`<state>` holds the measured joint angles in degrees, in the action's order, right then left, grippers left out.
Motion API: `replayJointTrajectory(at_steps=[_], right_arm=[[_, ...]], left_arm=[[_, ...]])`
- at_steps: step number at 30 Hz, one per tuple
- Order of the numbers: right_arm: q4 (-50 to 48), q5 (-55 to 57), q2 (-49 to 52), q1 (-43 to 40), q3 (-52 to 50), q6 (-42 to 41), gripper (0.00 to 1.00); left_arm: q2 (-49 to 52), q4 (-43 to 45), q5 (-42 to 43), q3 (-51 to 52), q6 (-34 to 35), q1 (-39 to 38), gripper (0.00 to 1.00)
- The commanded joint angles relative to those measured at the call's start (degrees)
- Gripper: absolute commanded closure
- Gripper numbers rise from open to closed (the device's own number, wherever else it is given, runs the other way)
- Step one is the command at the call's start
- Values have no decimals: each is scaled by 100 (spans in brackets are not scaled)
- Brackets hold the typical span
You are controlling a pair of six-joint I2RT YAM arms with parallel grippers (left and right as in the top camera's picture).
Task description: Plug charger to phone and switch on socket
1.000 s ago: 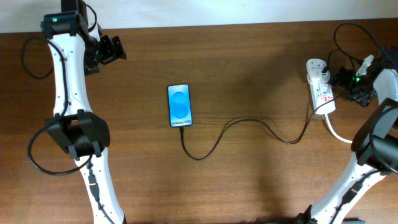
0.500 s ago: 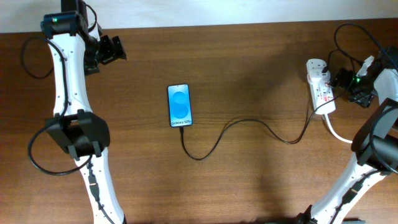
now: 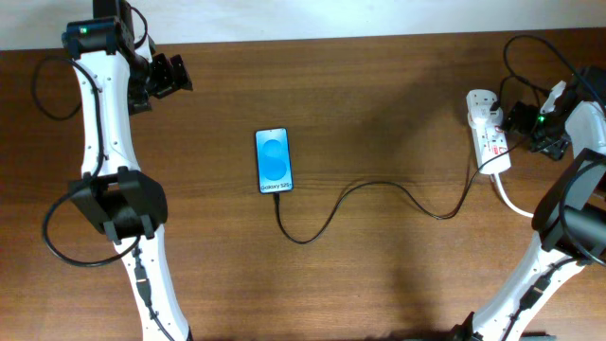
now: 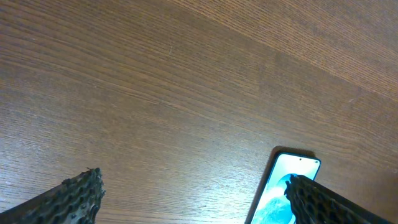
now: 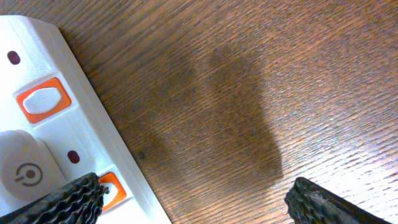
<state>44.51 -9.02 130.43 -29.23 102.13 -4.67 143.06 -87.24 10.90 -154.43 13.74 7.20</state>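
The phone [image 3: 273,160] lies flat mid-table, blue screen up; its top end shows in the left wrist view [image 4: 283,190]. The thin black charger cable [image 3: 379,188] runs from the phone's lower end in a wavy line to the white socket strip [image 3: 490,133] at the far right. The strip shows in the right wrist view [image 5: 43,124] with orange-red switches and a white plug. My right gripper [image 3: 524,119] is open beside the strip's right side, one fingertip over a switch [image 5: 109,186]. My left gripper [image 3: 176,74] is open and empty, up-left of the phone.
The strip's thick white cord [image 3: 513,202] curves off toward the right arm's base. Black robot cables loop at the top right [image 3: 530,57] and far left [image 3: 47,90]. The table's far edge meets a white wall at the top.
The right gripper has stayed beside the strip. The left arm, phone and cable have not moved.
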Motion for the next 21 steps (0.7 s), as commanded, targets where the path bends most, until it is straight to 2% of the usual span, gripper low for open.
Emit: replayJointTrajectory(at_steps=[1,18,21], right_arm=[[221,-127,120,271,-131,146,2],[361,-186,120,271,-131,144,1],[216,168,120,260,-131,-197,1]], left_arm=[[9,-4,-24,-76,35,9,1],[9,-4,-24,-76,35,9,1],[9,-4,-24,-76,35,9,1]])
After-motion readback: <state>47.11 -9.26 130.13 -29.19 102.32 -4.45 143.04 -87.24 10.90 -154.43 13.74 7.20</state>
